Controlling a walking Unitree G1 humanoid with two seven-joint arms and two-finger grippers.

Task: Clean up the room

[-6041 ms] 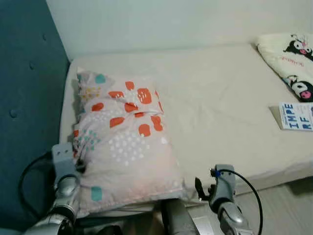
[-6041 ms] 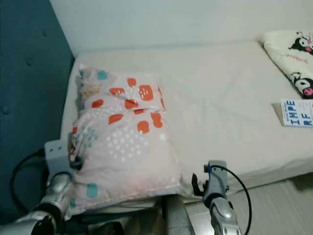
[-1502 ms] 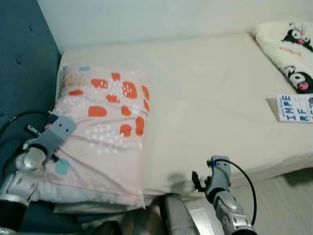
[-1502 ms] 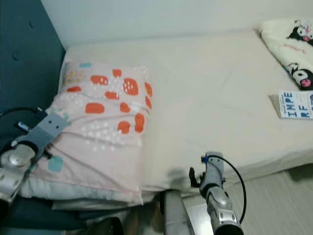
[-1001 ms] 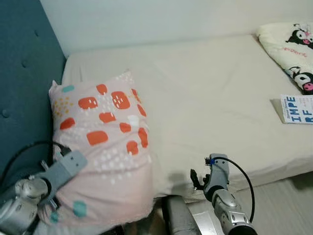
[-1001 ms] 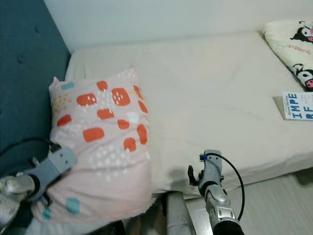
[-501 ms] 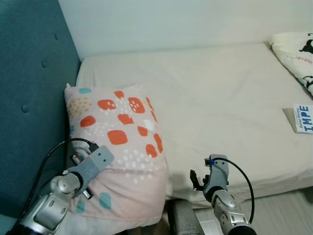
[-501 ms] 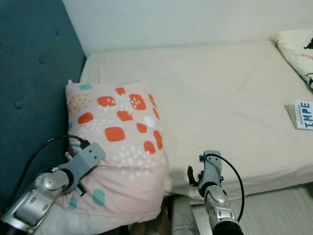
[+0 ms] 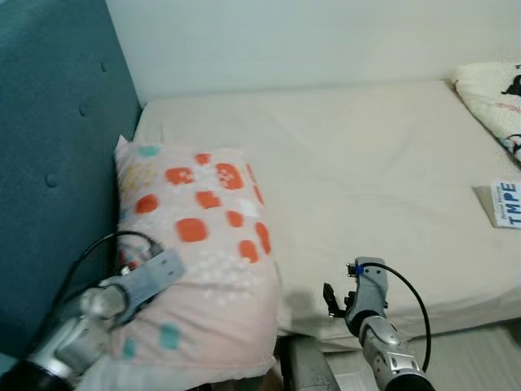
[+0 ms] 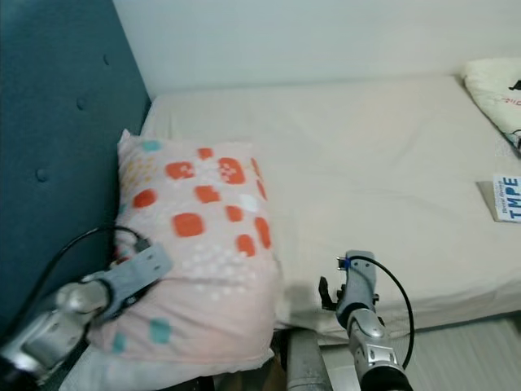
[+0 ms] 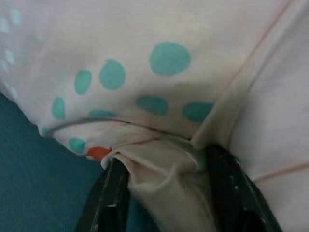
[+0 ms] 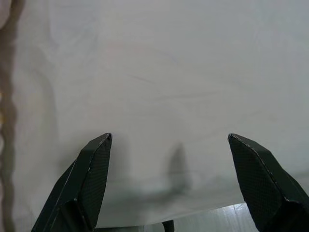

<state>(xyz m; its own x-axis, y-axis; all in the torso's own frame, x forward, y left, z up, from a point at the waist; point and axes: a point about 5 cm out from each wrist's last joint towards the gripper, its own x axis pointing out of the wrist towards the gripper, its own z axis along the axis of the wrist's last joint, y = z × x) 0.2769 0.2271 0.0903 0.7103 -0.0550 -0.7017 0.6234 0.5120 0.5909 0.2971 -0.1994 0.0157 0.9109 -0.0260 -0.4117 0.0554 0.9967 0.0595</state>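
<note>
Pillow (image 9: 199, 244), pink w/ orange blocks, white dots & teal spots, lies flat at head end of bed (image 9: 366, 171), beside teal headboard (image 9: 49, 147). Left tool (image 11: 169, 179) clenched on a bunched fold of pillow fabric near its lower corner; wrist view shows both black fingers (image 11: 108, 193) pinching cloth. Right tool (image 12: 171, 179) released, fingers spread wide, hovering just off near bed edge over bare cream sheet, grasping nothing. Booklet (image 9: 506, 204) w/ blue letters lies at far right of mattress, cartoon-print blanket (image 9: 492, 98) beyond it.
</note>
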